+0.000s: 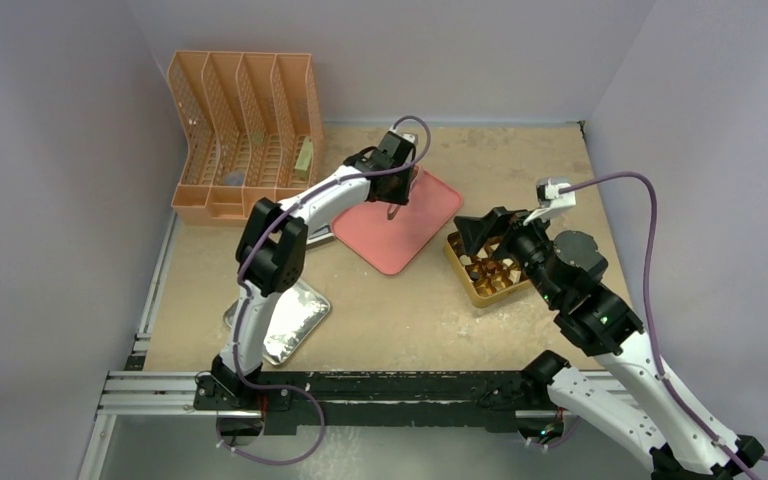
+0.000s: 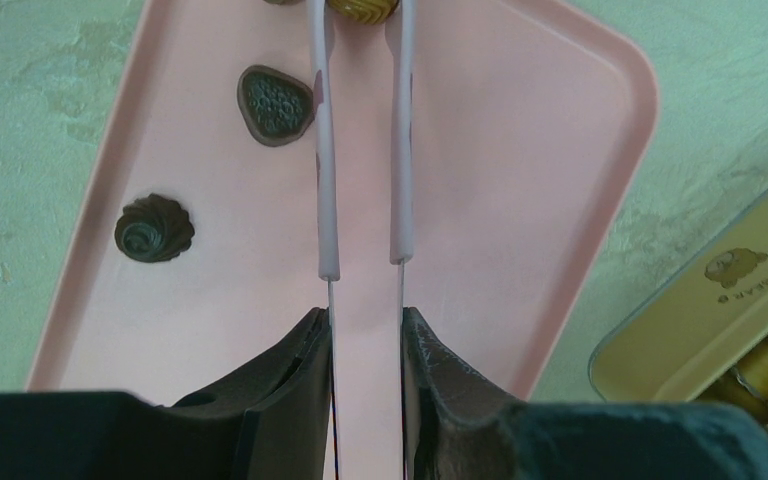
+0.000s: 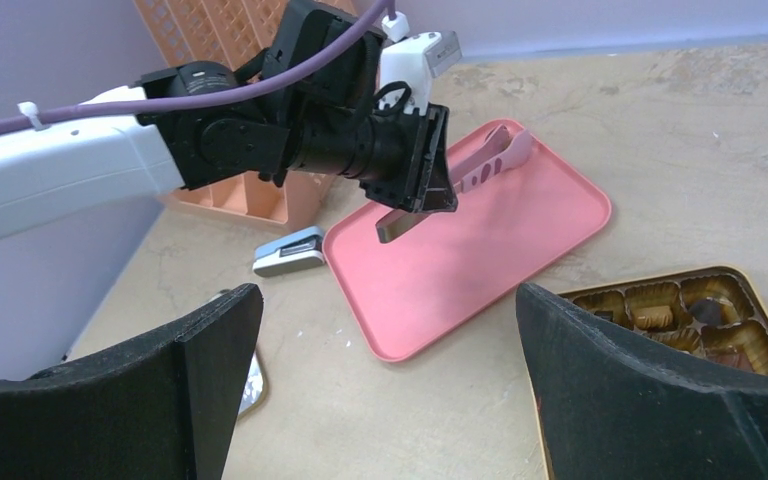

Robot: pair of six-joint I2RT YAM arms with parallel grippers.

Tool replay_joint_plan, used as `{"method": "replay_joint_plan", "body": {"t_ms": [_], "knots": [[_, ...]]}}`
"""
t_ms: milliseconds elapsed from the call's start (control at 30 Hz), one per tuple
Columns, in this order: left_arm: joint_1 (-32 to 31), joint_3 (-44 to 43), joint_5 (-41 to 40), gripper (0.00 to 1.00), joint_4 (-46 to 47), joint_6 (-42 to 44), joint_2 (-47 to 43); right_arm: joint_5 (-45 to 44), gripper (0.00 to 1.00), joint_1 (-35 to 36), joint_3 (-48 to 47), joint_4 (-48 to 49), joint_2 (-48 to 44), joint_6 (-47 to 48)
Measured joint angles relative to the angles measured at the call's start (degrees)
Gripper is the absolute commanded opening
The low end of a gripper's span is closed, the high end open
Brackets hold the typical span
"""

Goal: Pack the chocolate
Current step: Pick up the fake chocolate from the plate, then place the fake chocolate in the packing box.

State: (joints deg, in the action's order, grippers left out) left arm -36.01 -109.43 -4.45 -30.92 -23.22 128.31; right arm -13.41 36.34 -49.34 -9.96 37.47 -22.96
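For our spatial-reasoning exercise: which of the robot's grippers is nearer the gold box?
Right. The right gripper hovers open over the gold box's far-left part. The left gripper, gripping pink tongs, is over the pink tray, left of the box.

Lilac walls (image 1: 50, 150) encl. mottled beige tabletop (image 1: 410, 320), even light.

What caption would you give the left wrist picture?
Left gripper holds pink tongs over the pink tray, tips either side of a tan chocolate.
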Motion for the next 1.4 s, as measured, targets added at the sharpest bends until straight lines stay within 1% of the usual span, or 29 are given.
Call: {"method": "replay_joint_plan", "body": {"t_ms": [400, 600, 767, 867, 1133, 1267, 1400], "knots": [[0.00, 10.91, 2.99, 0.22, 0.02, -1.62, -11.89, 0.94, 0.99, 0.00, 0.24, -0.04, -0.04, -0.11], [-0.02, 17.25, 8.15, 0.22, 1.75, -3.80, -18.60, 0.92, 0.99, 0.02, 0.22, -0.39, -0.76, -0.11], [-1.11, 20.37, 12.00, 0.23, 3.19, -4.98, -22.16, 0.85, 0.99, 0.00, -0.28, -1.31, -1.62, -0.11], [-3.43, 21.35, 13.40, 0.23, 3.43, -5.35, -23.28, 0.59, 0.99, 0.02, -1.07, -1.57, -2.12, -0.11], [-13.44, 24.85, 18.36, 0.24, 6.73, -7.52, -24.48, -1.18, 0.99, 0.00, -3.23, -2.25, -4.28, -0.02], [-15.72, 26.80, 20.94, 0.25, 9.18, -9.20, -24.74, -2.40, 0.99, 0.00, -3.26, -2.49, -4.90, 0.04], [-17.75, 27.17, 21.57, 0.26, 10.86, -10.34, -24.74, -3.23, 0.99, 0.00, -3.26, -2.73, -4.98, 0.04]]}}
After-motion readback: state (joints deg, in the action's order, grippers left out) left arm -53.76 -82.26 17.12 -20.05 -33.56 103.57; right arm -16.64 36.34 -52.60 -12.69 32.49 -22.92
